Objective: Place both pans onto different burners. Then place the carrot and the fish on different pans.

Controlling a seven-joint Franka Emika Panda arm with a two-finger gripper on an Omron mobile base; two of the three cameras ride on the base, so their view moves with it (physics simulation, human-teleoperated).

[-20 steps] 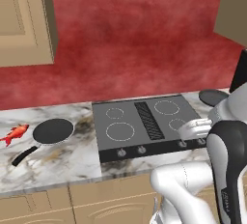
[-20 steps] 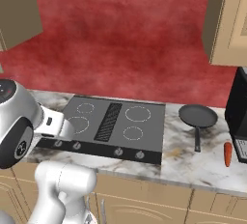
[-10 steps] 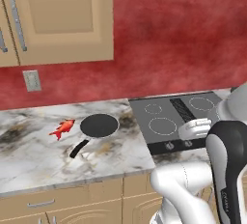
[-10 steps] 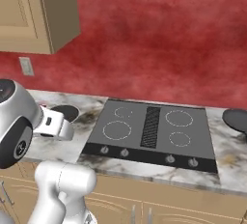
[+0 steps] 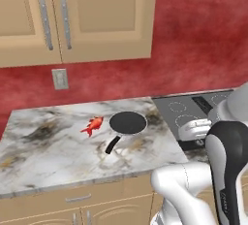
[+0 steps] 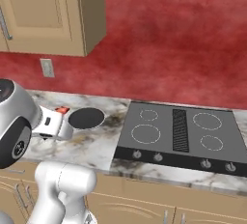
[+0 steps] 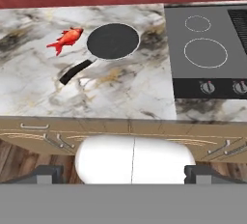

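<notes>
One dark pan lies on the marble counter, its black handle pointing toward the front edge; it shows too in the left base view and the right base view. The red-orange fish lies just left of the pan. The cooktop sits to the right, its burners bare. My gripper is open and holds nothing, held back over the cabinet fronts, well short of the pan. The second pan and the carrot are out of view.
Wall cabinets hang above the counter, with an outlet on the red wall. Knobs line the cooktop's front edge. Drawers run below the counter edge.
The base has driven left, so the whole scene slid right: the pan and fish now sit mid-view. The right-hand pan and carrot have left the views. The arm keeps its pose.
</notes>
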